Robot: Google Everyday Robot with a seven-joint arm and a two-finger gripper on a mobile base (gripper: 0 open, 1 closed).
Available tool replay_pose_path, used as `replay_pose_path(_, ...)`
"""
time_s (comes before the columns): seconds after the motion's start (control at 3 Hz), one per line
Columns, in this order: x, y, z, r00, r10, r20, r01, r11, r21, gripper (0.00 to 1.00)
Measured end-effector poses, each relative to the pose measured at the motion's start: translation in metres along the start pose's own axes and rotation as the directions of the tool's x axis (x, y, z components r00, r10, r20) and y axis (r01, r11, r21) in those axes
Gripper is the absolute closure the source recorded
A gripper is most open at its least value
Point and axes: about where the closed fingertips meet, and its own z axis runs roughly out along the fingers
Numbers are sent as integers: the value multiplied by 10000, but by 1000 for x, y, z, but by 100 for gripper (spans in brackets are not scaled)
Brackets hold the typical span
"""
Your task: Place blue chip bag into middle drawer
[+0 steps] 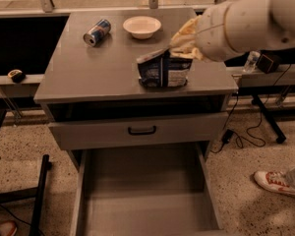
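The blue chip bag (163, 71) hangs from my gripper above the front right edge of the grey cabinet top (88, 73), its pale sealed top tilted toward the arm. My gripper (183, 41) comes in from the right and is shut on the bag's upper right corner; its tan fingers (187, 31) sit just above the bag. The middle drawer (142, 200) is pulled out wide below, at the bottom of the view, with a bare grey floor and thin side walls.
A blue-silver can (97, 32) lies at the back left of the top, a white bowl (142, 26) at the back middle. A grey drawer front with a black handle (141, 130) is closed above the open drawer. A person's shoe (278, 182) and cables lie to the right.
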Motion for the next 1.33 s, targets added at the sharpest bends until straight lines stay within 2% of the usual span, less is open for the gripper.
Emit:
replay_pose_path(0.33,2,35,-88,9993,-254,-275,259,9995,179,100)
replay_pose_path(0.67,30,62,-124,9966,-97,-815,74,9995,-294,100)
replay_pose_path(1.0,36,68,-103,9975,-22,-700,-16,9985,-548,100)
replay_pose_path(1.33,60,106,-57,9975,678,-189,-690,9953,-679,100)
